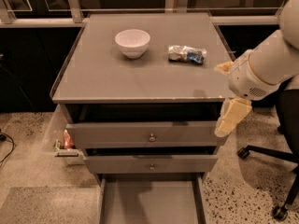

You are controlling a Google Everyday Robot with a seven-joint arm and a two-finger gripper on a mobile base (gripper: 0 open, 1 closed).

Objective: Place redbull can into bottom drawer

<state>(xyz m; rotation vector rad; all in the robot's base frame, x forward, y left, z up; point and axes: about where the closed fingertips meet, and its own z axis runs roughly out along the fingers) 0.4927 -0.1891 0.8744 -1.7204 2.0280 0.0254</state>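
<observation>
Redbull can (187, 54) lies by right edge of tabletop (117, 78); pincer (232, 117) beyond it, opening unclear.

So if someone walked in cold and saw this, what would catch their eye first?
Probably the big white arm at the right edge, with its hand hanging just off the front right corner of the cabinet. Next, the crumpled can lying on the cabinet top, right of a white bowl. Lowest in view, the bottom drawer stands pulled out toward the camera.
</observation>
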